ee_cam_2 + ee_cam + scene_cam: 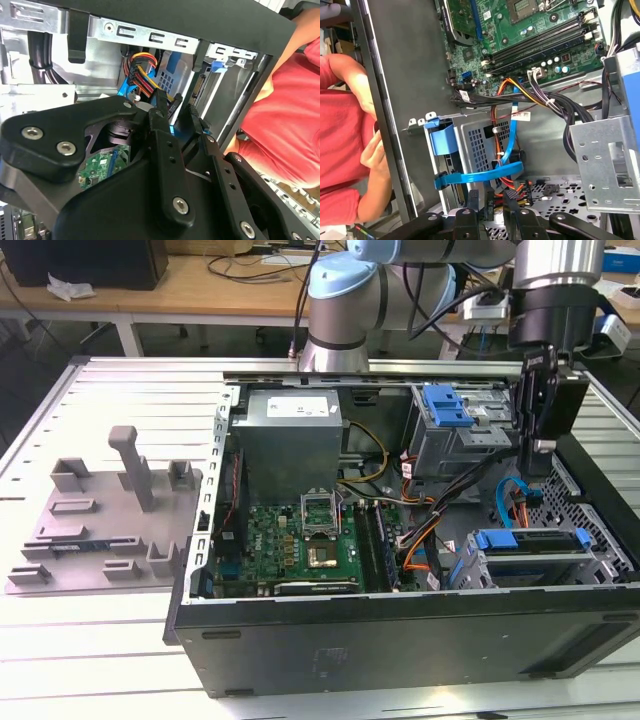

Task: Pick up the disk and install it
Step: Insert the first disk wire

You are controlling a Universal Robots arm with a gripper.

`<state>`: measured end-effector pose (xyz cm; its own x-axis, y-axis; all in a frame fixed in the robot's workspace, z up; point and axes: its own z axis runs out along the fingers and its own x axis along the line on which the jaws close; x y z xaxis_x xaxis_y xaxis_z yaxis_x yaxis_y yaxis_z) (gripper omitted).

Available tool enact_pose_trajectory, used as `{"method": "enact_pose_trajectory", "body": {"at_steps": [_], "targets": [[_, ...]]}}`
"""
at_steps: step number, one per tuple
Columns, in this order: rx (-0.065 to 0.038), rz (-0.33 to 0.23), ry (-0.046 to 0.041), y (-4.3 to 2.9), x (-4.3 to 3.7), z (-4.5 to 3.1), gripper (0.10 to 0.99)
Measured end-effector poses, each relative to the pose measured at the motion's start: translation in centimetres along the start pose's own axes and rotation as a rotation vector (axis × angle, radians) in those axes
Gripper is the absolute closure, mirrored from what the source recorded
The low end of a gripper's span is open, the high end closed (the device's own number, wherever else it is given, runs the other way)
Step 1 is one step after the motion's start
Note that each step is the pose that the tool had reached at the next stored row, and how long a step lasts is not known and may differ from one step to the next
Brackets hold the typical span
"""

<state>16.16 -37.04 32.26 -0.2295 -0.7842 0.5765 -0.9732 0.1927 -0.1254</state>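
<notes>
Disk sits in its blue carrier inside the drive cage, at the near corner of the open computer case on the exterior view's right. The end effector hangs just above, narrowly parted and empty. Working well here likely means staying vertical, clear of the blue cable.

Silver disk, blue carrier frame, standing on edge, inside the computer case's drive cage

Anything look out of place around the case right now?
No: a person in a red top is in the background, well away from the case and the gripper. Inside, I see nothing damaged or askew.
</notes>
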Motion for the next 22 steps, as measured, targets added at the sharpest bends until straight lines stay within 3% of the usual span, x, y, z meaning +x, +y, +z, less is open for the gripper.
{"method": "enact_pose_trajectory", "body": {"at_steps": [6,8,9,16,22], "targets": [[0.000,0.000,0.0001,0.01,0.00,0.02,0.776],[0.000,0.000,0.0001,0.01,0.00,0.03,0.906],[0.000,0.000,0.0001,0.01,0.00,0.03,0.918],[0.000,0.000,0.0000,0.00,0.01,0.05,0.918],[0.001,0.001,-0.0015,-0.12,0.53,0.03,0.918]]}}
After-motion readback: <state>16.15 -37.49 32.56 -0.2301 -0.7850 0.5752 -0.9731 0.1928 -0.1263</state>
